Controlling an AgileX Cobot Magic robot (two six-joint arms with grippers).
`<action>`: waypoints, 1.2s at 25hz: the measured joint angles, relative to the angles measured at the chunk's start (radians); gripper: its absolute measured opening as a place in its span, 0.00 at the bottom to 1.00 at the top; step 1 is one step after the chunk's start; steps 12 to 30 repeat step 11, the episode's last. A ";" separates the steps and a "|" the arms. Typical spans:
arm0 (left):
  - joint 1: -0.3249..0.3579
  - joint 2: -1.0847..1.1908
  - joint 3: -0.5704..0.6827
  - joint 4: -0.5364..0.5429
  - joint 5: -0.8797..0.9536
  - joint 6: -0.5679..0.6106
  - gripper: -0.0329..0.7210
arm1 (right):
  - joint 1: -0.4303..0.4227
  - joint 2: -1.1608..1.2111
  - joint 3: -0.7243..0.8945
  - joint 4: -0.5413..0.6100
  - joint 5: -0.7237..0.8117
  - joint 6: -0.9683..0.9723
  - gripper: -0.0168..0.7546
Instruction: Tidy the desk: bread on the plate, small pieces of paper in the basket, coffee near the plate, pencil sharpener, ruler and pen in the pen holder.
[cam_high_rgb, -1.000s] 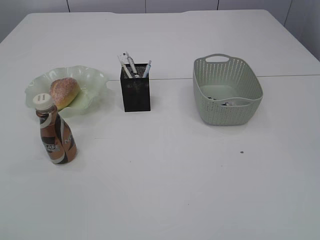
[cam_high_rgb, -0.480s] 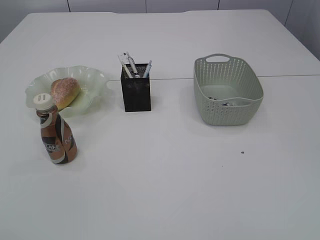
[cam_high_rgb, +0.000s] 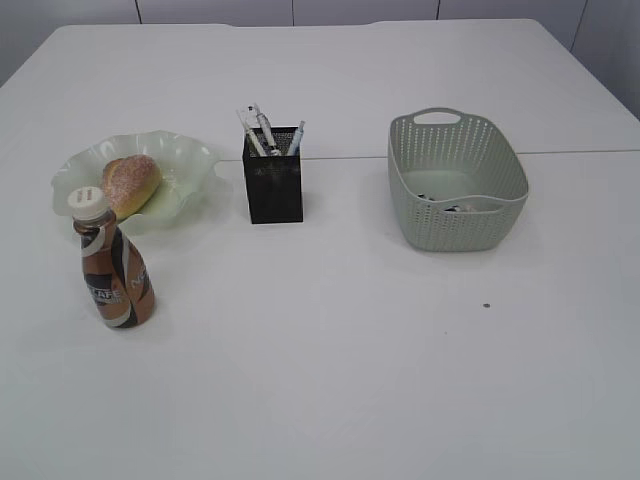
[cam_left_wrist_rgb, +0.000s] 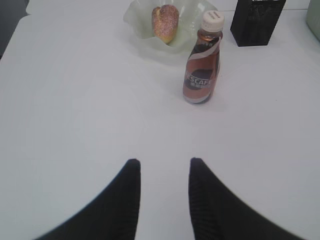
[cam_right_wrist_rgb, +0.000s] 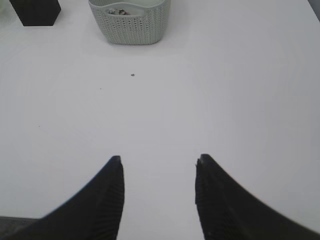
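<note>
The bread (cam_high_rgb: 131, 183) lies in the wavy green plate (cam_high_rgb: 190, 158) at the left of the desk (cam_high_rgb: 330, 340). The coffee (cam_high_rgb: 112, 264) stands upright just in front of the plate. The black pen holder (cam_high_rgb: 273, 183) holds several pens (cam_high_rgb: 262, 130); ruler and pencil sharpener I cannot make out. The basket (cam_high_rgb: 455, 180) has small pieces of paper (cam_high_rgb: 447, 205) in its bottom. My left gripper (cam_left_wrist_rgb: 163, 162) is open over bare desk, well short of the coffee (cam_left_wrist_rgb: 202, 60). My right gripper (cam_right_wrist_rgb: 159, 159) is open and empty, far short of the basket (cam_right_wrist_rgb: 131, 20). Neither arm shows in the exterior view.
A tiny dark speck (cam_high_rgb: 486, 306) lies on the desk in front of the basket. A thin seam (cam_high_rgb: 580, 152) crosses the tabletop behind the objects.
</note>
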 joint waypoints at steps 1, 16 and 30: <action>0.000 0.000 0.000 0.000 0.000 0.000 0.37 | 0.000 0.000 0.000 0.000 0.000 0.000 0.47; 0.000 0.000 0.000 0.000 0.000 0.000 0.36 | 0.000 0.000 0.000 0.000 0.000 0.000 0.47; 0.000 0.000 0.000 0.000 0.000 0.000 0.36 | 0.000 0.000 0.000 0.000 0.000 0.000 0.47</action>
